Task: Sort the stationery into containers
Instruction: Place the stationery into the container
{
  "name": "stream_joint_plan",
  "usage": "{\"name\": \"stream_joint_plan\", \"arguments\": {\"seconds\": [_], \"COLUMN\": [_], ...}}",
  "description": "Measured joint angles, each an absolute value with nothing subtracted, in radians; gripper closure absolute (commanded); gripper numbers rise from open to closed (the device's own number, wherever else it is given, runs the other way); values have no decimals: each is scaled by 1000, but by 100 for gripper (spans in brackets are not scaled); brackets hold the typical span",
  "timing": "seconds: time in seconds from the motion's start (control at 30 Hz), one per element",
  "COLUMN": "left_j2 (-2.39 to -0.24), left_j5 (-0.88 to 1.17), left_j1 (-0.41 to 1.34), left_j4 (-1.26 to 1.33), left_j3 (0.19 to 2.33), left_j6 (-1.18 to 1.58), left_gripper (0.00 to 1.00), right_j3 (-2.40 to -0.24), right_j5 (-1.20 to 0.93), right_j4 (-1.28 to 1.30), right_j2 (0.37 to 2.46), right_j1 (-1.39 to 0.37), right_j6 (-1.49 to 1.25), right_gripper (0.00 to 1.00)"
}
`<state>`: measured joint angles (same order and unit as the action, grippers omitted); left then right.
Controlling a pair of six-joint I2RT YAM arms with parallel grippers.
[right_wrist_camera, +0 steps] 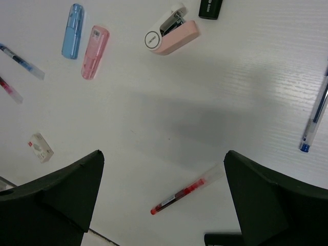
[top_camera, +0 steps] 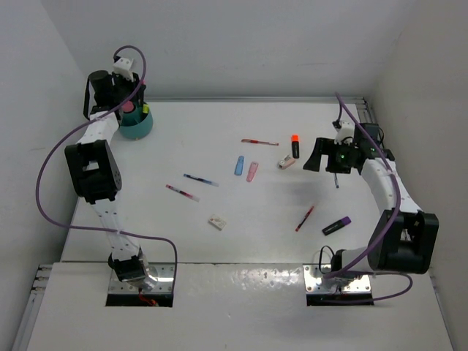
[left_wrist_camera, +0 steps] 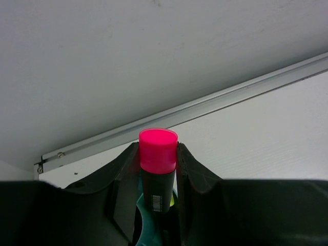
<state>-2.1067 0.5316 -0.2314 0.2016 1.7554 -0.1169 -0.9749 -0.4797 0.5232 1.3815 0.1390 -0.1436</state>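
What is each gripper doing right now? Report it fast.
Left gripper: closed on the pink highlighter, at the cup.
Right gripper: open, holding nothing.

1. Left arm point(top_camera: 95, 168): stretched to 11 o'clock; left gripper point(left_wrist_camera: 158, 154) jaws clamped on pink-capped highlighter point(left_wrist_camera: 158, 146).
2. Right arm point(top_camera: 387, 191): elbow bent, at 2 o'clock; right gripper point(right_wrist_camera: 163, 154) jaws spread wide, empty.

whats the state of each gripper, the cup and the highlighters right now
left gripper, shut on pink highlighter
pink highlighter, upright, held over teal cup
right gripper, open, empty, above table
teal cup, upright, something yellow inside
orange highlighter, lying flat on table
purple highlighter, lying flat on table
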Motion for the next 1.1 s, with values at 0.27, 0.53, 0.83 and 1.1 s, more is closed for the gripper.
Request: {"name": "stream_joint_plan", "arguments": {"seconds": [0.27,0.53,0.83,1.1], "left_j2": [-2118,-2146,-2136,-1954], "left_j5": [492,474,494,548], "left_j1": [-232,-232,-234,-217], "left_j4": [163,125,130,161], "left_j3": [1755,1755,1738,1574], "left_j6": [-146,-144,-86,-71], "left_gripper": [100,49,29,29], "right_j3": [-1005,-1074,-1199,-1353], "right_j5": [-475,-442,-330,-207], "right_j4": [513,494,429,364], "right_j2": [1413,1469,1585,1740], "right_j1": [118,101,69,20], "right_j6": [-150,-180,-234,-232], "right_gripper": [3,5,23,41]}}
